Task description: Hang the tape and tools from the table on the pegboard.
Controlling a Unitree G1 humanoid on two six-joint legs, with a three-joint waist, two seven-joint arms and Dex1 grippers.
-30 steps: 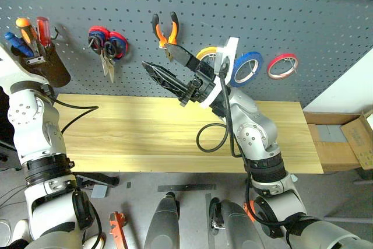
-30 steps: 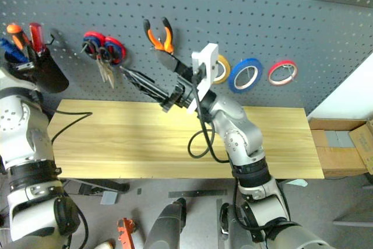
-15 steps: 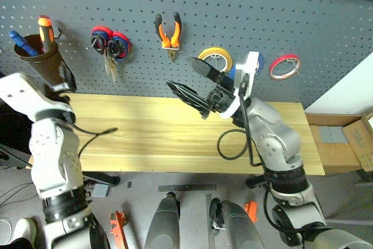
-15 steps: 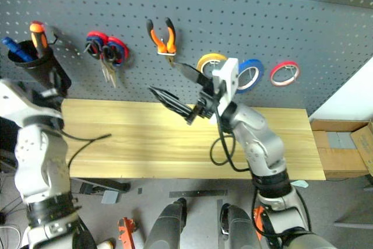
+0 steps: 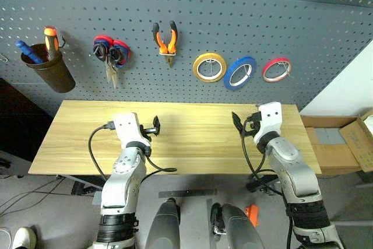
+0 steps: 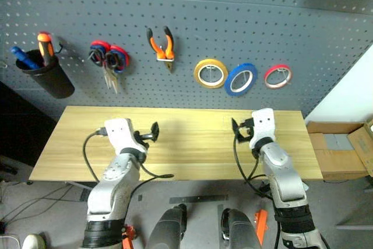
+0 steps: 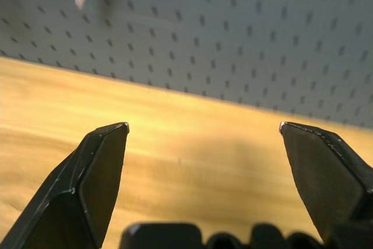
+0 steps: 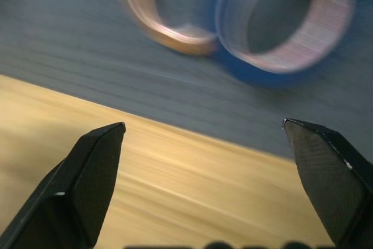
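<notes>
Blue tape [image 5: 239, 72] and pliers [image 5: 165, 38] hanging on pegboard [image 5: 326, 33]; left gripper [image 7: 203, 126], right gripper [image 8: 204, 125] hovering over table [image 5: 192, 150], jaws apart, holding nothing; keeping arms low, away from hooks

The pegboard [image 5: 291, 4] stands behind the table [image 5: 192, 144]. Hanging on it, left to right: cup [image 5: 49, 74], scissors [image 5: 111, 56], pliers [image 5: 165, 38], then three tape rolls [image 5: 239, 72]. Both hands hover over the table.

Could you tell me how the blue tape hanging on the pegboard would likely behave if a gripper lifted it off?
The blue tape is a thin open ring, so it is probably light. Hanging on the pegboard by its rim, it might swing if nudged. Being round, it would likely roll if dropped on edge on the table.
</notes>
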